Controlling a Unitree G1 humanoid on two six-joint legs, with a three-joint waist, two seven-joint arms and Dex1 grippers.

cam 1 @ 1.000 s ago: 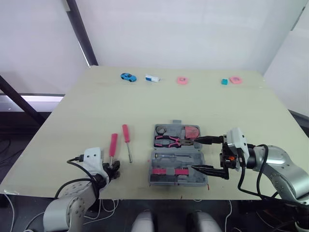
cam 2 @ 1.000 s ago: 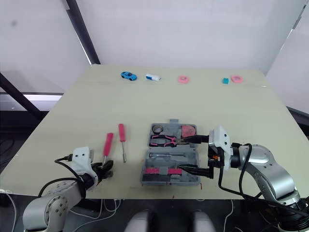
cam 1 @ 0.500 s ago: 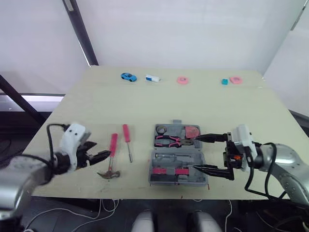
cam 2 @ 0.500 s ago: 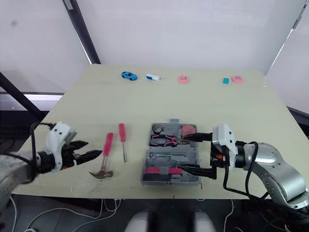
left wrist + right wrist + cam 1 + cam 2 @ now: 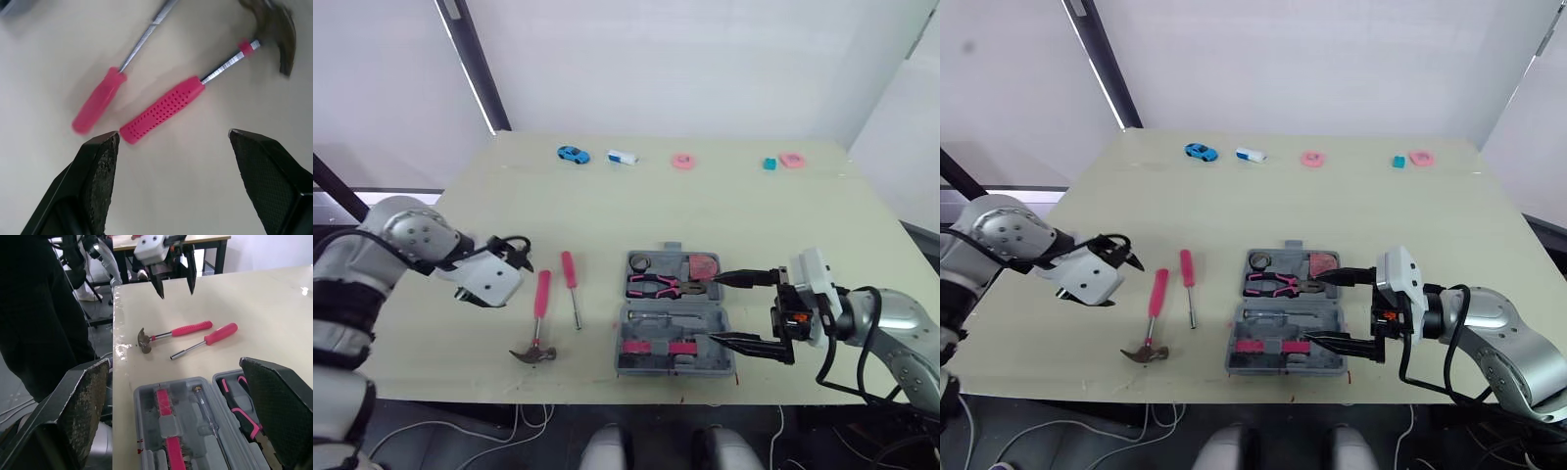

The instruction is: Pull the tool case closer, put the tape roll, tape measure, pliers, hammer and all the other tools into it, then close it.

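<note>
The grey tool case [image 5: 672, 313] lies open near the table's front edge, with pink-handled pliers [image 5: 661, 286], a tape roll [image 5: 641, 262] and a pink tape measure [image 5: 703, 266] in its far half. A pink-handled hammer [image 5: 536, 318] and a pink screwdriver [image 5: 571, 284] lie on the table to its left. My left gripper [image 5: 519, 257] hovers open just left of the hammer handle [image 5: 164, 107], holding nothing. My right gripper [image 5: 740, 310] stands open at the case's right edge, its fingers spanning both halves of the case [image 5: 195, 435].
Along the table's far edge lie a blue toy car [image 5: 573, 155], a white and blue item [image 5: 623, 158], a pink piece [image 5: 682, 163], a teal block [image 5: 769, 164] and another pink piece [image 5: 791, 161]. The hammer head [image 5: 533, 352] lies close to the front edge.
My left arm swung from the front edge, where it was over the hammer head, out left and up beside the hammer handle. The right gripper barely moved.
</note>
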